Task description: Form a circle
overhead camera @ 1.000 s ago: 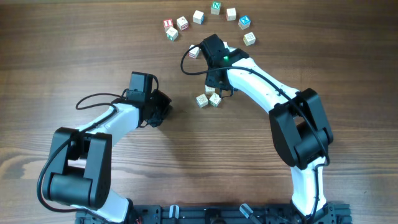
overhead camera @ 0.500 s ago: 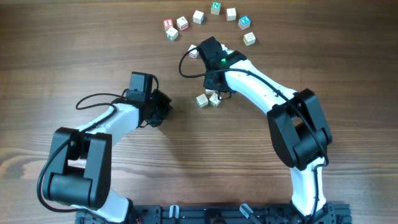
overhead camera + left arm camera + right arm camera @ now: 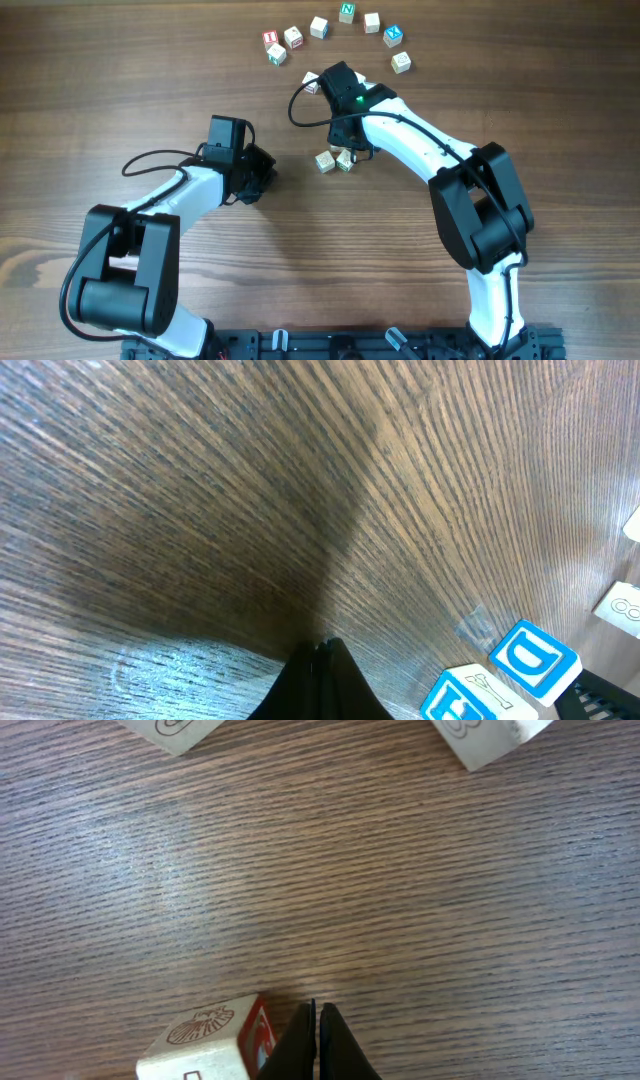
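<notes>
The right gripper (image 3: 316,1012), closed and empty, is shown shifted slightly leftward, just beside a red-lettered cube (image 3: 212,1042); the left gripper (image 3: 322,648), likewise closed, is unmoved.

The surface (image 3: 150,80) is brown wood with a fine, straight grain. It looks smooth and has a soft sheen, as a pale reflection lies on it near my left gripper (image 3: 322,648). The cubes (image 3: 320,28) are pale wood, matt, with letters printed in colour. One cube (image 3: 210,1040) shows a red painted side, and a second cube (image 3: 535,658) shows a blue one. My arms (image 3: 420,135) have white, smooth plastic shells and black matt joints. My right gripper (image 3: 318,1010) is black and matt.
</notes>
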Robot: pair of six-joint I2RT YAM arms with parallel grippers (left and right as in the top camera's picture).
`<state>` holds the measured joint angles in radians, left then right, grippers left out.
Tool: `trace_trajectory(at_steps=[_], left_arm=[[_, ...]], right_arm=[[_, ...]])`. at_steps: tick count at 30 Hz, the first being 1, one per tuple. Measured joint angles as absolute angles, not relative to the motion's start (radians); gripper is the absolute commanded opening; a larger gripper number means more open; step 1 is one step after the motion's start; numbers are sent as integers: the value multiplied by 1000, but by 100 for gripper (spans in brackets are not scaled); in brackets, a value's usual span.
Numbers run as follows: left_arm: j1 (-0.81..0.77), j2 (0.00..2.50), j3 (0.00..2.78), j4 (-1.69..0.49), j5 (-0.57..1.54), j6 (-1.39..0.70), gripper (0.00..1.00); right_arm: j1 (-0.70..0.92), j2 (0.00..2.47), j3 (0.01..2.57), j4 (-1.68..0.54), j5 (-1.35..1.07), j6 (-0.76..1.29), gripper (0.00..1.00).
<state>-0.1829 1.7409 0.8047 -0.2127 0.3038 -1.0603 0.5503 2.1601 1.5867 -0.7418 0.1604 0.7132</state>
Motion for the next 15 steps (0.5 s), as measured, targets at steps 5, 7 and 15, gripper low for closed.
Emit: trace_trajectory(at_steps=[5, 7, 15], left_arm=[[-183, 1741, 805, -213, 304, -1060, 4], [-183, 1741, 805, -213, 303, -1060, 4], [-183, 1741, 805, -213, 303, -1060, 4]], right_arm=[[559, 2160, 1586, -727, 158, 698, 5], [567, 2160, 1586, -721, 158, 688, 5], [574, 2160, 1586, -720, 157, 679, 5]])
